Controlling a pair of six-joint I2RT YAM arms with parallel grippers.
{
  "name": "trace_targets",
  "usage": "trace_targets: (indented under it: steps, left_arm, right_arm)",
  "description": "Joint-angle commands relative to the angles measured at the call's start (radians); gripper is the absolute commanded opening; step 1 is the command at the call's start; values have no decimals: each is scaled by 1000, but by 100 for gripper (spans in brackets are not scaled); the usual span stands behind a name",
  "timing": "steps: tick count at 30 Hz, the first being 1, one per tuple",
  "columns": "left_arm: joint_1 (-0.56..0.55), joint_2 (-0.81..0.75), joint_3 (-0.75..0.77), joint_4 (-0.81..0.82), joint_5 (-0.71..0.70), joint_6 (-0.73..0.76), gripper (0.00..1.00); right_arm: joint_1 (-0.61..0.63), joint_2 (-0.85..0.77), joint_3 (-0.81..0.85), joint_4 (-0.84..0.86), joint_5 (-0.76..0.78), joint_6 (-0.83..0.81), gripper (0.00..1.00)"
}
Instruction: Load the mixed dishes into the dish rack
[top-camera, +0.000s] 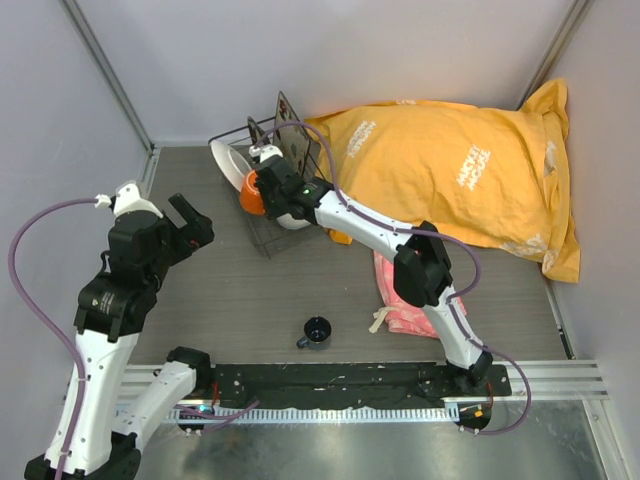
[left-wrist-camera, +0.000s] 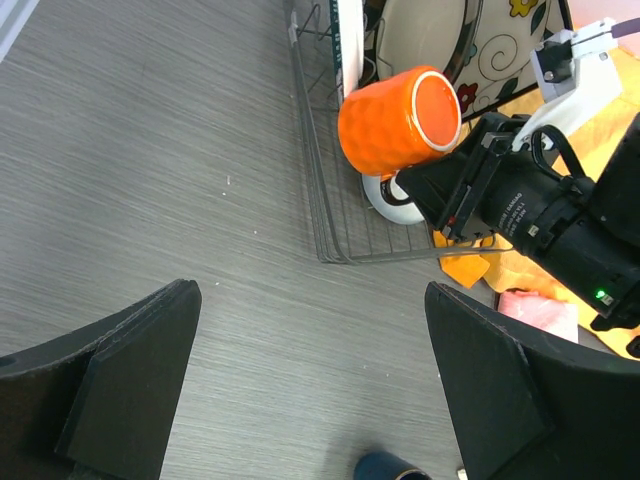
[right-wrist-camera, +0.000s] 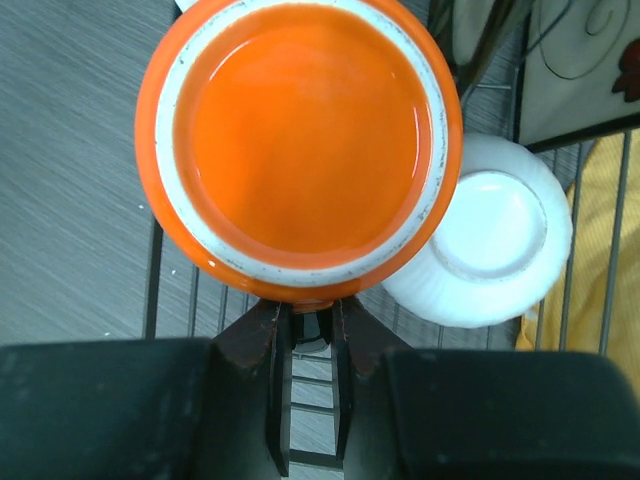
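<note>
My right gripper (right-wrist-camera: 310, 312) is shut on the handle of the orange mug (right-wrist-camera: 300, 140) and holds it, mouth toward the wrist camera, over the near left edge of the dish rack (top-camera: 268, 232). The mug (top-camera: 251, 192) hangs above the rack's floor, beside the white bowl (right-wrist-camera: 490, 245) lying upside down inside. A white plate (top-camera: 226, 160), a dark-edged round plate (left-wrist-camera: 425, 35) and a square flowered plate (top-camera: 293, 130) stand upright in the rack. The small dark-blue cup (top-camera: 317, 331) stands on the table near the front. My left gripper (top-camera: 190, 222) is open and empty, left of the rack.
A big yellow bag (top-camera: 450, 165) lies behind and right of the rack. A pink cloth (top-camera: 405, 295) lies right of centre, beside my right arm. The dark base rail (top-camera: 340, 380) runs along the table's near edge.
</note>
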Motion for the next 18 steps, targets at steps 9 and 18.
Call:
trace_targets:
  steps: [9, 18]
  left_arm:
    - [4, -26, -18, -5, 10, 3, 99]
    - [4, -23, -43, 8, 22, -5, 100]
  right_arm:
    - [43, -9, 19, 18, 99, 42, 1]
    - [45, 34, 31, -10, 59, 35, 1]
